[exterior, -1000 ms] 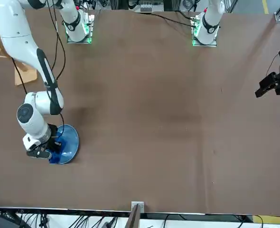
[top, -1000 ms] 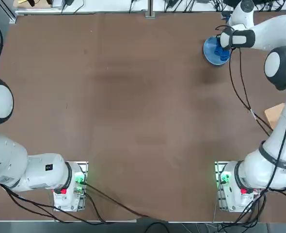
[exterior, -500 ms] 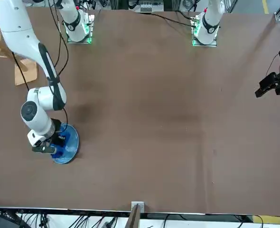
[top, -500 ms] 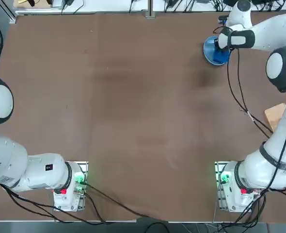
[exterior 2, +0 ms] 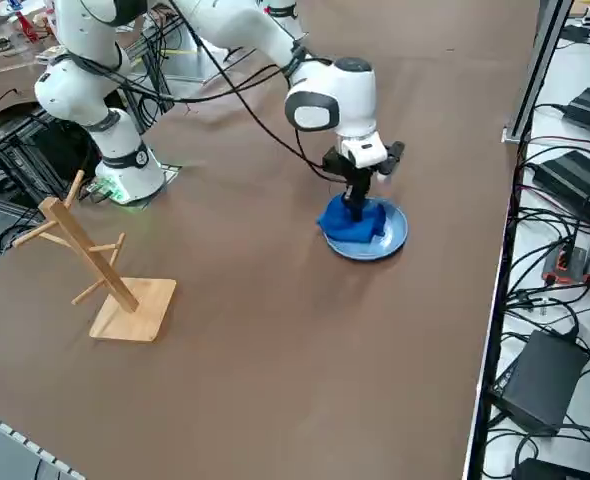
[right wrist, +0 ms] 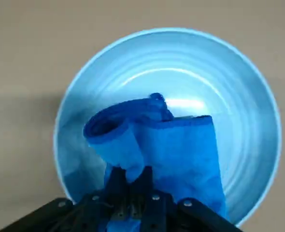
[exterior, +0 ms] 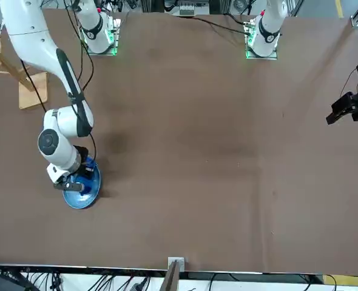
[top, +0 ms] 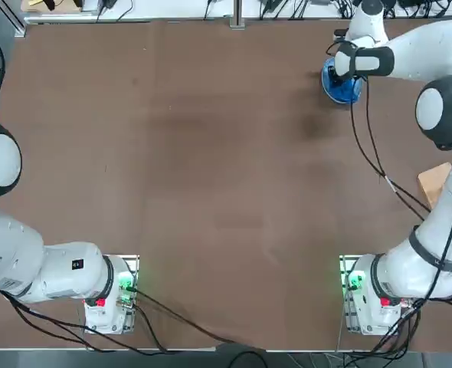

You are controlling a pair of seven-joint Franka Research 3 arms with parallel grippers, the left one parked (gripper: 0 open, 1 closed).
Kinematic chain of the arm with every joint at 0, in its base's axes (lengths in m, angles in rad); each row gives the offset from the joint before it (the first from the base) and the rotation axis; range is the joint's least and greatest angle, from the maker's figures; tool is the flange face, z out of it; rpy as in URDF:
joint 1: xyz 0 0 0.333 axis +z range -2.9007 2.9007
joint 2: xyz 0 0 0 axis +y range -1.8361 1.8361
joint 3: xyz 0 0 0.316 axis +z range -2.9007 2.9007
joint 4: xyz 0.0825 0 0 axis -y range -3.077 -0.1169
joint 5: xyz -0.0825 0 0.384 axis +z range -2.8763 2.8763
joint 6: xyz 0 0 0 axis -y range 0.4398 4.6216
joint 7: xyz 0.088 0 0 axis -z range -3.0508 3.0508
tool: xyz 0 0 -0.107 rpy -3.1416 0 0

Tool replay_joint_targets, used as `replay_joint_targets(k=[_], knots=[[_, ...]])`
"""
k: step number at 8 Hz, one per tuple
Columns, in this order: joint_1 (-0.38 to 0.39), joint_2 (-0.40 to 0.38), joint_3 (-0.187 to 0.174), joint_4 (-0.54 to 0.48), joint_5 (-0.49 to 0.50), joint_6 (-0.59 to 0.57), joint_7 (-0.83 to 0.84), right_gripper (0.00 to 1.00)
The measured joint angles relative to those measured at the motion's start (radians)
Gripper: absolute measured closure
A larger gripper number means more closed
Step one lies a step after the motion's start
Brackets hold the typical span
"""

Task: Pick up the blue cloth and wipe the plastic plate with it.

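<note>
The light-blue plastic plate (top: 347,95) (exterior: 77,199) (exterior 2: 392,238) (right wrist: 181,63) lies near the table's far right corner. On it rests the royal-blue cloth (top: 334,79) (exterior: 90,166) (exterior 2: 348,226) (right wrist: 181,145), bunched into a loose roll. My right gripper (top: 341,67) (exterior: 74,182) (exterior 2: 357,208) (right wrist: 135,193) points straight down over the plate and is shut on one end of the cloth, pressing it against the plate. In the wrist view the free part of the cloth spreads over the plate's middle.
A wooden peg stand (top: 434,181) (exterior: 28,90) (exterior 2: 105,272) stands on the right side of the table, nearer the arm's base. The table's far edge (top: 287,20) runs just beyond the plate. Cables and boxes (exterior 2: 565,190) lie off the table past that edge.
My right gripper has dragged the cloth across the plate, leftward in the top view and rightward in the front view. The plate stays about where it was.
</note>
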Motion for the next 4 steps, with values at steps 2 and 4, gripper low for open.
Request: replay_joint_targets(k=[2, 4], knots=[[0.009, 0.003, 0.0, 0.01, 0.016, 0.044, 0.008, 0.96], [0.009, 0.021, -0.001, 0.028, 0.019, 0.114, 0.008, 0.96]])
